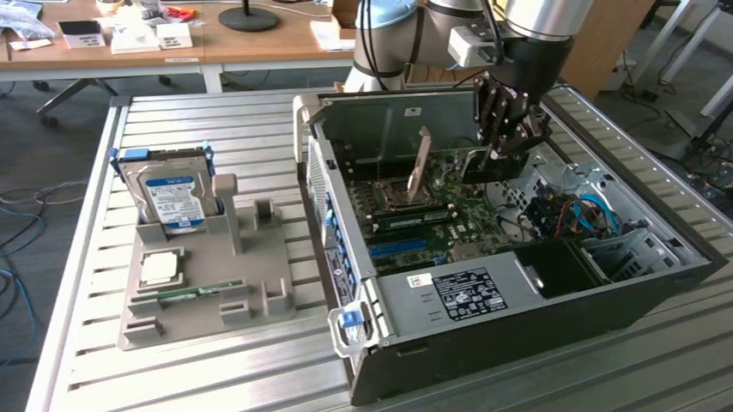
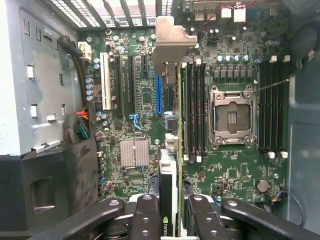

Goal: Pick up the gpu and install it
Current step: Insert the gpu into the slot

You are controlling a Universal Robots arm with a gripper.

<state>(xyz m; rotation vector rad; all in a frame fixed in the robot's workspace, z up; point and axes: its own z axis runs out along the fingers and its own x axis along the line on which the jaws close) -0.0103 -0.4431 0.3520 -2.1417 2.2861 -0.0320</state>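
Note:
My gripper [image 1: 507,144] is down inside the open computer case [image 1: 504,343], shut on the gpu [image 1: 421,161]. The card stands on edge, its silver bracket toward the case's rear wall. In the wrist view the gpu [image 2: 170,165] runs edge-on away from my gripper [image 2: 172,220], held between the two black fingers [image 2: 145,215], and its bracket [image 2: 172,45] is at the far end. It hangs above the green motherboard [image 2: 135,115], just beside the blue expansion slot [image 2: 158,95] and next to the memory slots [image 2: 192,110]. I cannot tell whether it touches the board.
The bare CPU socket [image 2: 232,116] lies beyond the memory slots. Cable bundles [image 2: 77,127] sit by the case wall. On the exterior view's left, a grey holder [image 1: 206,292] carries a hard drive [image 1: 172,193], a processor [image 1: 160,268] and a memory stick [image 1: 189,293].

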